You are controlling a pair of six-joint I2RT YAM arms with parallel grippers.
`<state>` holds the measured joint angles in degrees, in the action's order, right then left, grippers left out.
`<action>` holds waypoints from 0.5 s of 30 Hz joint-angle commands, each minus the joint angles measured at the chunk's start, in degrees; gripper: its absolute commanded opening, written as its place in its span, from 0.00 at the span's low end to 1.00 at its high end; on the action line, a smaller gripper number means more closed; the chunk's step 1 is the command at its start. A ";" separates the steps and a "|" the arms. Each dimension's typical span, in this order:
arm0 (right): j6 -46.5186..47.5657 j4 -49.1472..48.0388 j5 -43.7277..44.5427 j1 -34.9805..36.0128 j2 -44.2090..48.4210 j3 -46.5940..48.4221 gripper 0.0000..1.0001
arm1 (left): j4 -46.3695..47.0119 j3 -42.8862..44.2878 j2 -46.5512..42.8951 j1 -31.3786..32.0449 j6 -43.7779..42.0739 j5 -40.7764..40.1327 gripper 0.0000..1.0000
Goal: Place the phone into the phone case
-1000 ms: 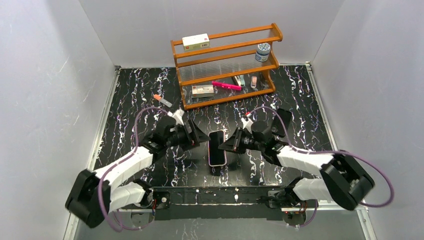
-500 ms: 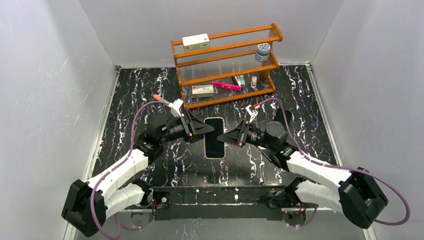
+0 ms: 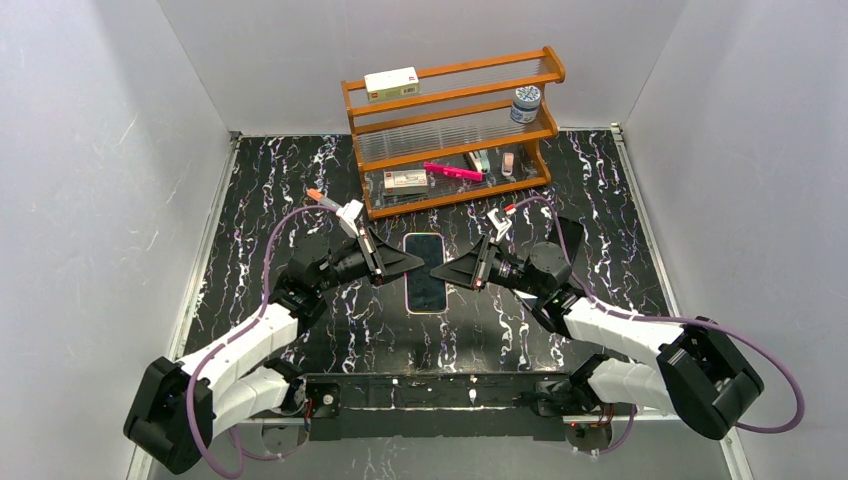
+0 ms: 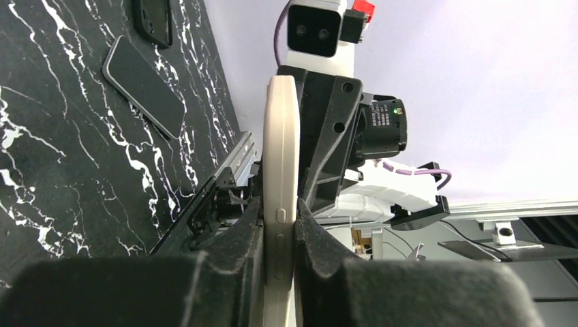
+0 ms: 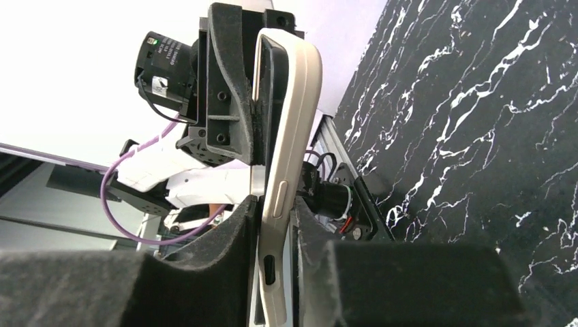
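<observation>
Slab: we've got the pink-rimmed slab [image 3: 425, 275] screen-up between both arms, in front of the wooden rack [image 3: 450, 130].
Left arm: the left gripper [image 3: 404, 264] is clamped on one long edge, its pads [image 4: 242, 238] pressing both faces.
Right arm: the right gripper [image 3: 447, 272] pinches the opposite edge the same way.
Tabletop: we spot another dark slab lying flat on the marbled tabletop [image 4: 54, 170], nothing touching it.
Case: the phone case [image 4: 153, 20], pale and pink-rimmed, is around the phone held between both arms.

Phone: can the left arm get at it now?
Yes. The phone is held up in its case: the left gripper is shut on the slab, which the right gripper also holds.
</observation>
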<state>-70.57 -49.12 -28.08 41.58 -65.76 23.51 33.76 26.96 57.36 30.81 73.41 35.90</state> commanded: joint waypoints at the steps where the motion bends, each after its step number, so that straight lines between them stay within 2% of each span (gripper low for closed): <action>1: 1.49 -5.18 -2.16 0.34 -0.56 0.00 0.40 | 6.71 -0.50 -1.16 0.57 3.12 0.19 0.00; 2: 1.44 -4.73 -2.50 0.32 -0.09 -0.85 0.48 | 6.90 -0.55 -1.34 0.62 2.84 -0.47 0.00; 4: 1.48 -3.73 -2.75 0.35 1.24 -2.39 0.58 | 7.25 -0.23 -1.54 0.57 1.80 -1.20 0.00; 6: 1.91 -1.28 -3.14 0.31 2.43 -3.18 0.64 | 7.73 0.20 -1.43 0.57 0.94 -1.64 0.00; 8: 1.76 -1.04 -4.35 0.34 3.18 -4.23 0.66 | 7.97 0.64 -1.09 0.57 0.05 -1.79 0.00; 10: 0.91 -0.63 -4.97 0.34 3.70 -5.07 0.63 | 7.99 0.99 -0.39 0.57 -0.79 -1.68 0.00; 12: -0.08 -0.45 -5.02 0.36 4.55 -5.84 0.57 | 8.00 1.20 0.62 0.57 -1.94 -1.19 0.00; 13: -0.69 -0.11 -4.59 0.34 5.16 -6.19 0.51 | 8.04 1.11 1.11 0.57 -2.96 -1.18 0.00; 15: -2.33 2.74 -2.16 0.36 6.86 -6.58 0.33 | 7.06 0.82 2.37 0.57 -5.44 -0.73 0.00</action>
<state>-71.35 -49.28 -31.24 41.71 -61.84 18.11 37.30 26.59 58.78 31.35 71.48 34.79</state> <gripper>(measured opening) 0.449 0.123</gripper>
